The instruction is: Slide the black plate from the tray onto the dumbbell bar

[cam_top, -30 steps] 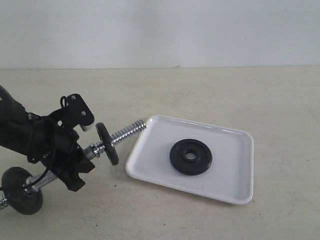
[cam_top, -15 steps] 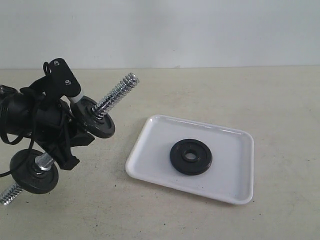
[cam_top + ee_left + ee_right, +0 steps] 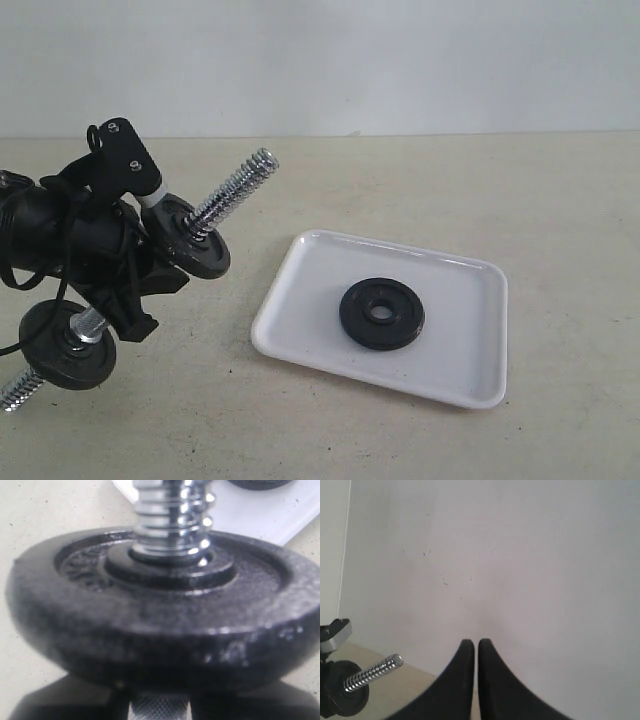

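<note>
Left pincer [image 3: 128, 262] pinches the tilted dumbbell bar [image 3: 235, 185] (two greyer discs [image 3: 197, 252] on it); black plate [image 3: 355, 315] lies in the tray [image 3: 470, 335]; right pincer [image 3: 475, 645] pressed together.

The outside camera stands off the table [image 3: 420, 440] and looks down at a slant across it to a pale wall [image 3: 400, 60], taking in the white tray [image 3: 460, 345] and the left arm [image 3: 60, 245] holding the bar [image 3: 235, 190]. The left wrist camera sits hard against a grey disc [image 3: 160, 630], looking along the bar's threads to a corner of the tray, shared with the outside view. The right wrist camera faces the wall past its own closed fingers [image 3: 460, 680], catching the same bar end and disc.
</note>
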Controlling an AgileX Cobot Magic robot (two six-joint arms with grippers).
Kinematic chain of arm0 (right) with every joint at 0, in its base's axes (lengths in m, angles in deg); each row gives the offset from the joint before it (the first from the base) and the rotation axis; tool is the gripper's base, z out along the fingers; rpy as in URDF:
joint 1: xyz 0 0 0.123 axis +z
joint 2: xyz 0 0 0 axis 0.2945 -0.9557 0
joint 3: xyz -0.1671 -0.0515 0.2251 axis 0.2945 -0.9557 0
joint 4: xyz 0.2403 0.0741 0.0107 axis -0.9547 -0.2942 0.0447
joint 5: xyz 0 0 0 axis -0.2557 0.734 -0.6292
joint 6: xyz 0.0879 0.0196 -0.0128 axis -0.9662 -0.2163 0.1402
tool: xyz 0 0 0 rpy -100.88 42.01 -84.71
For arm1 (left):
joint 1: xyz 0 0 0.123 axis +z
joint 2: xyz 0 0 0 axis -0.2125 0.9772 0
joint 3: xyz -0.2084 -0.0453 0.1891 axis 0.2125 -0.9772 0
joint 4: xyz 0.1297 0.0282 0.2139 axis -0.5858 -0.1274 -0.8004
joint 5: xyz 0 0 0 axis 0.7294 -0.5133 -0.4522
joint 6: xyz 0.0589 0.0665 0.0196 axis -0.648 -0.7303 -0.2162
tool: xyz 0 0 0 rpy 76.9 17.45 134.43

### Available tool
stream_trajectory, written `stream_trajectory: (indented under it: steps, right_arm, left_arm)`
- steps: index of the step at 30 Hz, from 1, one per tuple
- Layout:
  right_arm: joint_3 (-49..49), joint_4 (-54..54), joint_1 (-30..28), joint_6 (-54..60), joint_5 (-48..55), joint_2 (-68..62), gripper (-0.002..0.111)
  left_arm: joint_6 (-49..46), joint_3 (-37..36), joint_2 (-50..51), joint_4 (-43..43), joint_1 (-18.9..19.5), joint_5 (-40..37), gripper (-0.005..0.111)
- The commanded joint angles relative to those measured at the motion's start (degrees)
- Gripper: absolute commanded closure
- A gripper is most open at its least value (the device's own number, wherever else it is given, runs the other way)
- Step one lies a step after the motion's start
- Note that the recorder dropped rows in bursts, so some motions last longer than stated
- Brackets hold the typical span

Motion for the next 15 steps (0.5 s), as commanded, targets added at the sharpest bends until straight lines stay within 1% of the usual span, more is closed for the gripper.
stream_trajectory:
  steps: [1, 2, 3, 4, 6, 7, 8, 12, 15]
  right_arm:
    - [11.32, 16.13, -0.41, -8.57, 1.23, -11.26, 0.107]
    - [13.82, 18.47, -0.41, -10.97, 1.37, -13.24, 0.107]
    - [18.56, 24.19, -0.41, -16.8, 1.37, -18.32, 0.107]
    - [20.35, 26.38, -0.41, -19.65, 1.37, -20.37, 0.107]
    - [28.46, 35.41, -0.41, -31.63, 1.37, -30.46, 0.107]
    - [30.38, 38.19, -0.41, -35.24, 1.15, -33.13, 0.107]
    - [33.33, 38.19, -0.41, -38.51, 0.6, -37.77, 0.107]
    - [39.34, 38.19, -0.41, -38.21, -1.08, -49.75, 0.107]
    - [40.52, 38.19, -0.41, -31.62, -0.71, -53.6, 0.107]
  left_arm:
    - [0.58, 1.94, -2.84, 4.01, -0.13, 2.58, 0.102]
    - [0.58, 1.94, -2.84, 4.01, -0.13, 2.58, 0.102]
    - [0.58, 1.94, -2.84, 4.01, -0.13, 2.58, 0.102]
    - [0.58, 1.94, -2.84, 4.01, -0.13, 2.58, 0.102]
    - [0.58, 1.94, -2.84, 4.01, -0.13, 2.37, 0.102]
    - [0.58, 1.94, -2.84, 4.01, -0.13, 2.37, 0.102]
    - [0.58, 1.94, -2.84, 4.01, -0.13, 2.37, 0.102]
    - [0.58, 1.94, -2.84, 4.01, -0.13, 1.96, 0.102]
    - [0.58, 1.94, -2.84, 4.12, -0.13, 1.72, 0.102]
